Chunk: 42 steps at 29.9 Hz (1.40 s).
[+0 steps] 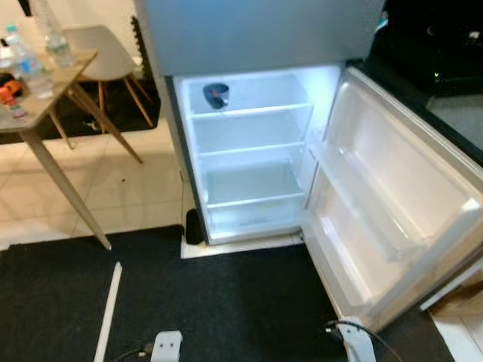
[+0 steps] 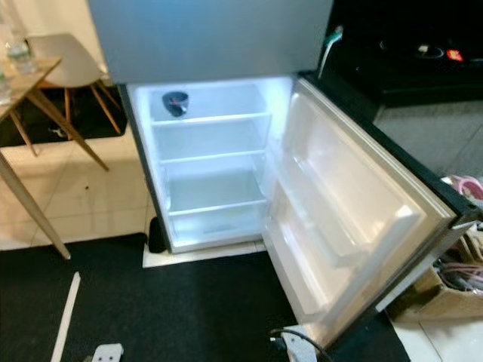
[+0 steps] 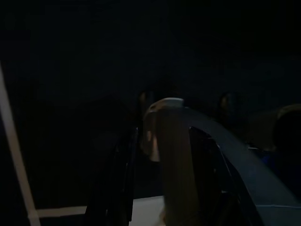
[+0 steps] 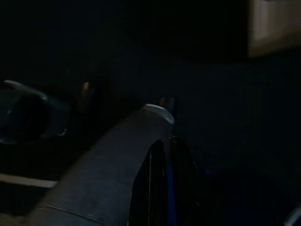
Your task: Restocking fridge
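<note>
Here the fridge [image 1: 249,151] stands with its lower door [image 1: 392,204] swung wide to the robot's right, and the lit inside is almost bare: only a small dark cup [image 1: 216,95] sits on the top shelf, at the left. The shelves under it and the door racks hold nothing I can see. I judge that the restocking is only at its beginning, the fridge opened and nothing put in.

The likely supplies are the water bottles [image 1: 30,64] on the wooden table [image 1: 45,105], well to the left of the fridge, with a white chair [image 1: 98,53] behind it. The next move probably calls for turning to that table and taking a bottle.

Both arms hang low in front of the fridge. The wrist views are very dark; for the left gripper [image 3: 160,155] and the right gripper [image 4: 160,179] I cannot tell whether the jaws are spread or pressed together. The table is cut off at the edge.
</note>
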Motion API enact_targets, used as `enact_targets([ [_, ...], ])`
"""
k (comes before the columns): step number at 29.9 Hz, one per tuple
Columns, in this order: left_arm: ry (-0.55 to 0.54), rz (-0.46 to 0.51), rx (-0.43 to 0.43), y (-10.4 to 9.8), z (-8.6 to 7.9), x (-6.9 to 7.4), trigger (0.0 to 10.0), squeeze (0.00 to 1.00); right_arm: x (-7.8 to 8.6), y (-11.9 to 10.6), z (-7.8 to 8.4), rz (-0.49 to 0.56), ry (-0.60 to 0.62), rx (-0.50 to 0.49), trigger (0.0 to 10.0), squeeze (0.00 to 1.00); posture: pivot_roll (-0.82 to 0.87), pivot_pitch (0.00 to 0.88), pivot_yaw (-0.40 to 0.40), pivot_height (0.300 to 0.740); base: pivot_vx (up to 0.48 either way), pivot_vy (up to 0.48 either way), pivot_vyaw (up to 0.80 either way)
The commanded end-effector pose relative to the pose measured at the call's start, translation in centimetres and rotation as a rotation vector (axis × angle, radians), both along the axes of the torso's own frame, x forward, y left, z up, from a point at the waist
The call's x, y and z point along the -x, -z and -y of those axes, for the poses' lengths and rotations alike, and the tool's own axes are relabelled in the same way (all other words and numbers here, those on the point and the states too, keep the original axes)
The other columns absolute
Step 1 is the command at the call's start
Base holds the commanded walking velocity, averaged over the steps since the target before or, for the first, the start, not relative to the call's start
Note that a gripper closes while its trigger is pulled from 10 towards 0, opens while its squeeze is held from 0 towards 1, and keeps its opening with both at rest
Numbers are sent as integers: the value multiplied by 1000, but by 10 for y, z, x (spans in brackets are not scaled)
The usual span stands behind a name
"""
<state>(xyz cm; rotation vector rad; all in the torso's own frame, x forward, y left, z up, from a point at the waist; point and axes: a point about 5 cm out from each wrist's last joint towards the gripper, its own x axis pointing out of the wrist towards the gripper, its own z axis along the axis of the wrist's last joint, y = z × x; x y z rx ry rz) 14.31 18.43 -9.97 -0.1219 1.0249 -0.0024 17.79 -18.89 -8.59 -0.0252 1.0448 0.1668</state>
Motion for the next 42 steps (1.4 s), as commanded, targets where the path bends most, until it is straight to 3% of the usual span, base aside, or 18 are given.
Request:
enact_targets([
  [1, -9, -28, 5, 3, 0, 7, 10000, 0, 3, 0, 13, -12, 56, 51, 10000, 0, -2, 67, -4, 740, 0, 0, 0],
  [6, -10, -27, 4, 3, -1, 7, 10000, 0, 3, -8, 55, 3, 239, 182, 10000, 0, -2, 67, -4, 740, 0, 0, 0],
  [10, -11, -27, 4, 3, -1, 8, 10000, 0, 3, -14, 74, 28, 375, 196, 10000, 0, -2, 67, -4, 740, 0, 0, 0],
  [11, -14, -27, 4, 3, -2, 8, 10000, 0, 4, -19, 90, 55, 499, 208, 10000, 0, -2, 67, -4, 740, 0, 0, 0],
  [13, -17, -28, 5, 3, -2, 9, 10000, 0, 6, -25, 106, 75, 599, 241, 10000, 0, -2, 74, -1, 740, 0, 0, 0],
  [16, -18, -28, 6, 3, -3, 9, 10000, 0, 7, -27, 112, 82, 632, 259, 10000, 0, -2, 74, -1, 740, 0, 0, 0],
  [17, -22, -27, 6, 3, -3, 10, 10000, 0, 8, -30, 121, 96, 698, 276, 10000, 0, 0, 78, 3, 740, 0, 0, 0],
  [18, -31, -23, 4, 3, -6, 9, 10000, 0, 8, -42, 142, 158, 874, 280, 10000, 0, 0, 78, 3, 740, 0, 0, 0],
  [19, -33, -22, 3, 2, -7, 9, 10000, 0, 8, -46, 148, 179, 927, 278, 10000, 0, 0, 78, 3, 740, 0, 0, 0],
  [22, -33, -22, 1, 2, -9, 9, 10000, 0, 7, -52, 157, 210, 988, 272, 10000, 0, 0, 78, 3, 740, 0, 0, 0],
  [23, -32, -23, -1, 2, -10, 10, 10000, 0, 4, -60, 167, 264, 1053, 258, 0, 0, 0, 77, 10, 740, 0, 0, 0],
  [26, -30, -23, -3, 2, -11, 10, 10000, 0, -6, -82, 187, 415, 1206, 194, 0, 0, 2, 76, 11, 740, 0, 0, 0],
  [30, -30, -21, -1, 2, -12, 9, 10000, 0, -17, -96, 195, 508, 1234, 143, 0, 0, 3, 74, 11, 740, 0, 0, 0],
  [31, -29, -20, 0, 2, -11, 9, 10000, 0, -29, -112, 202, 606, 1248, 100, 0, 0, 3, 75, 11, 740, 0, 0, 0],
  [34, -30, -20, 1, 2, -11, 9, 10000, 0, -43, -129, 206, 705, 1257, 38, 510, 0, 2, 72, 12, 740, 0, 0, 0],
  [35, -30, -21, 2, 2, -11, 9, 10000, 0, -49, -134, 207, 733, 1240, 15, 9725, 0, 1, 72, 11, 740, 0, 0, 0],
  [40, -31, -22, 3, 2, -11, 10, 10000, 0, -70, -153, 205, 830, 1157, -66, 10000, 0, 2, 72, 10, 740, 0, 0, 0],
  [42, -31, -23, 3, 2, -11, 10, 10000, 0, -82, -162, 199, 880, 1073, -118, 10000, 0, 3, 73, 10, 740, 0, 0, 0],
])
